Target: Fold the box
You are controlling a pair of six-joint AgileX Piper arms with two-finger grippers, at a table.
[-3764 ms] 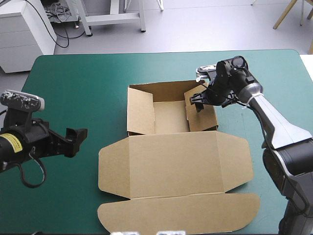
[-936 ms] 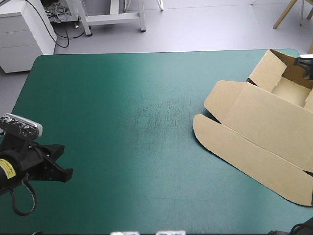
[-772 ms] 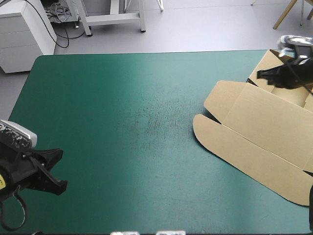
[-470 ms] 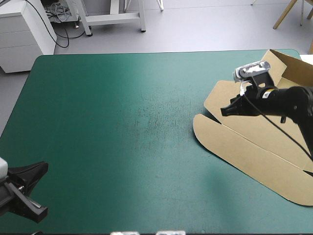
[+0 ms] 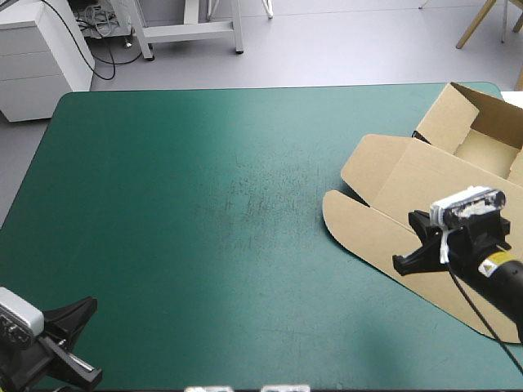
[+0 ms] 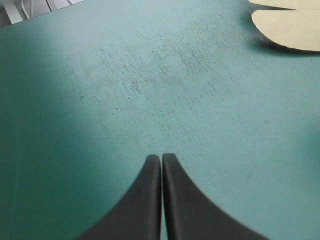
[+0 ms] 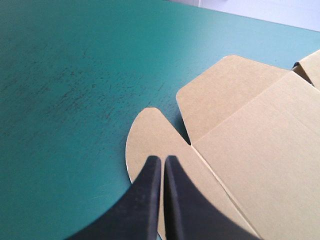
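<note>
The box (image 5: 409,184) lies at 3 o'clock on the table (image 5: 204,204). Its walled tray (image 5: 482,151) sits toward 2 o'clock and its lid (image 5: 384,229) lies flat toward 4 o'clock. The right gripper (image 7: 160,159) hovers over the lid's rounded flap (image 7: 142,132), fingers pressed together, empty. The left gripper (image 6: 161,157), likewise closed and empty, waits at 7 o'clock, well apart. A rightward nudge could slide the box off the edge, and the left arm is too far away to steady it.

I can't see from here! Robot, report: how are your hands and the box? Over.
Left hand shut, over teal-green cover. Right hand shut, above the flat lid. Box: open tray, far right. Nothing blocking.
</note>
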